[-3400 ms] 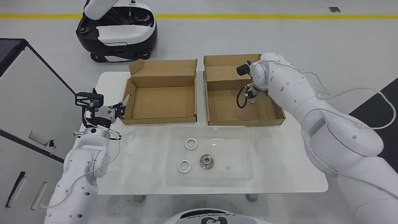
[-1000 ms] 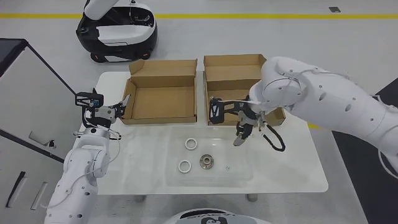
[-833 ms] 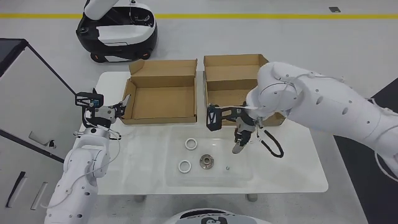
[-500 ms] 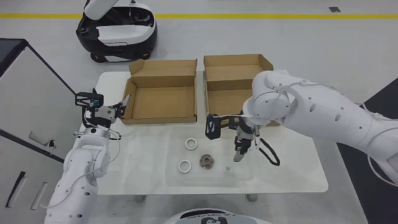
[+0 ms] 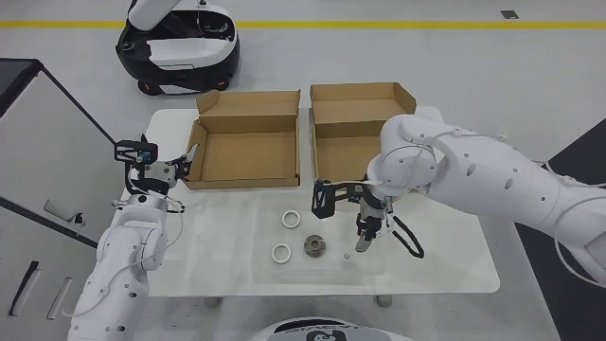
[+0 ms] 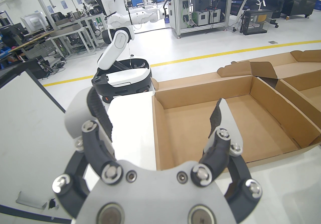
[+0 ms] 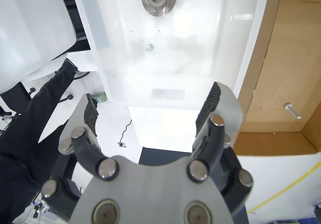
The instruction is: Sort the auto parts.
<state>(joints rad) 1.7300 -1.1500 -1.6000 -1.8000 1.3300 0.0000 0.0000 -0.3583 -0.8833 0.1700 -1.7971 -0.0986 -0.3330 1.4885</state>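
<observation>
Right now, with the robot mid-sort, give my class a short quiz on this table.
1. True or false: the right gripper hangs open above the clear plastic tray.
2. How many white rings lie in the tray?
3. Which part lies nearest the right gripper? A. round grey metal flange B. small silver fastener C. a white ring

Key: 1 true; 2 two; 3 B.
</observation>
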